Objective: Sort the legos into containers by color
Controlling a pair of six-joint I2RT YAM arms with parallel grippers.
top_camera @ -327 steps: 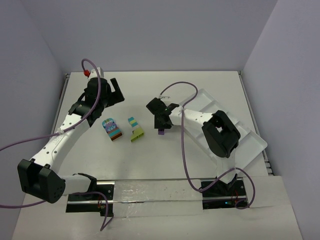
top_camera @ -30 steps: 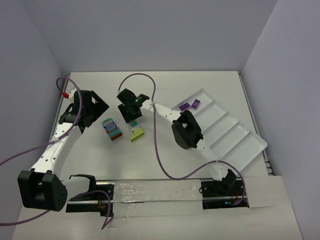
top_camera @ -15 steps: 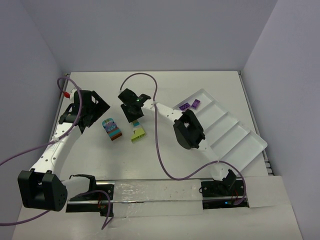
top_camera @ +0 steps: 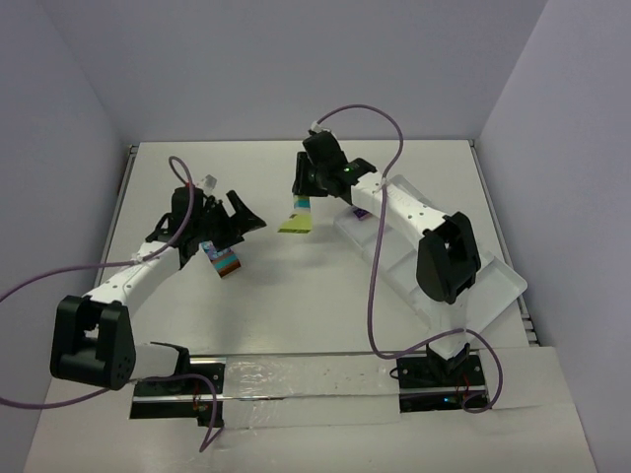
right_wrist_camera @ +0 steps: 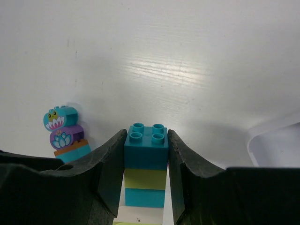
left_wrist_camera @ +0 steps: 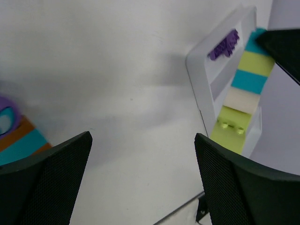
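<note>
My right gripper (top_camera: 305, 195) is shut on the teal top brick of a lego stack (top_camera: 297, 218) of teal, lime and cream bricks. It holds the stack above the table, just left of the white tray (top_camera: 473, 258). In the right wrist view the stack (right_wrist_camera: 146, 161) sits between my fingers (right_wrist_camera: 108, 164). My left gripper (top_camera: 235, 213) is open and empty. It hovers above a second clump (top_camera: 225, 259) of teal, purple and orange-brown bricks. The left wrist view shows the held stack (left_wrist_camera: 239, 98), the tray's end (left_wrist_camera: 199, 79) and a purple lego (left_wrist_camera: 224, 44) in it.
The tray lies diagonally at the right, with several compartments; my right arm covers its far end. Grey walls close in the table at the back and both sides. The clump (right_wrist_camera: 65, 133) stands on the bare table left of the right gripper.
My right gripper has lifted the stack off the table and carried it back and right, near the tray. My left gripper has swung right, above the other clump.
</note>
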